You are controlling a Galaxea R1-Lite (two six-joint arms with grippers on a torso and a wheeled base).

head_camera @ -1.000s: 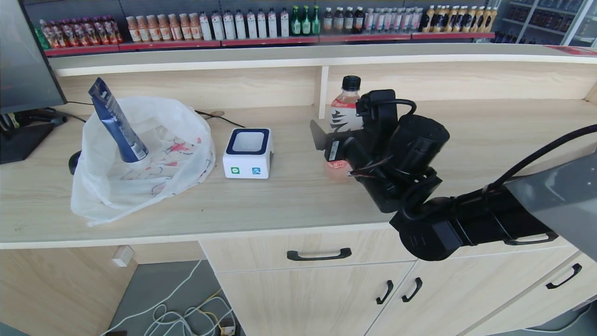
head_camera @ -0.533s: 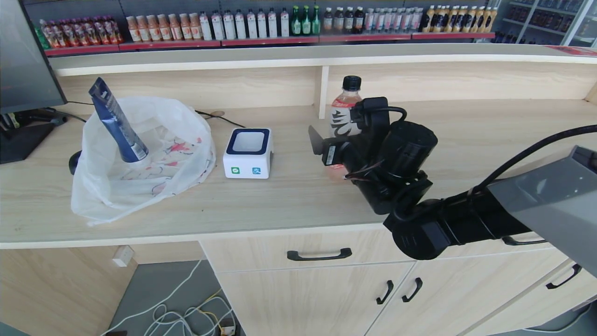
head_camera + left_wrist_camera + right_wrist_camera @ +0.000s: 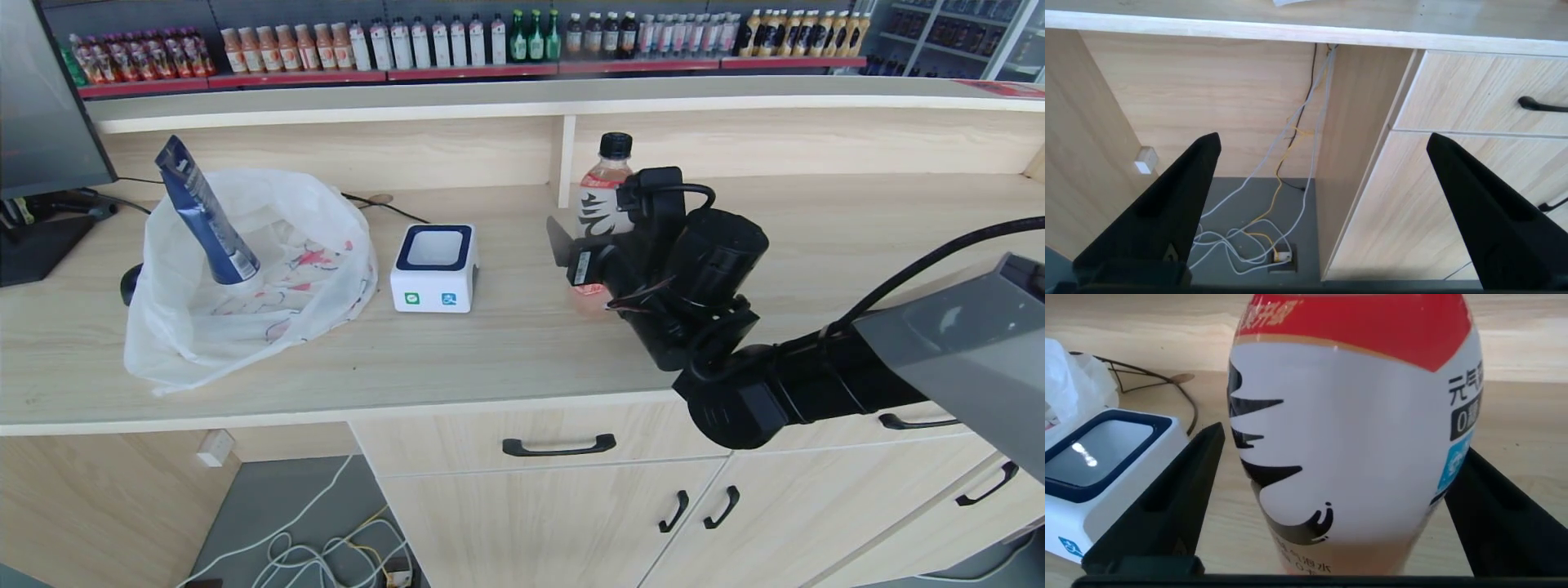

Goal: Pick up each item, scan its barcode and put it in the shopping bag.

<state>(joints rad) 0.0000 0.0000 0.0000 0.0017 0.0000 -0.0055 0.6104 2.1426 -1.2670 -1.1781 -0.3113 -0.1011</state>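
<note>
Now the right pincer (image 3: 584,245) is spread astride the upright clear plastic drink bottle with a black cap (image 3: 608,181) on the pale wooden bench (image 3: 490,351), one jaw on each side. The bottle's long axis is vertical, so closing should grip it.

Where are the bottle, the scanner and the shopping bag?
bottle (image 3: 602,192), head view, on its upper label.
scanner (image 3: 434,250), head view, on its top window.
shopping bag (image 3: 277,310), head view, on its crumpled front side.
</note>
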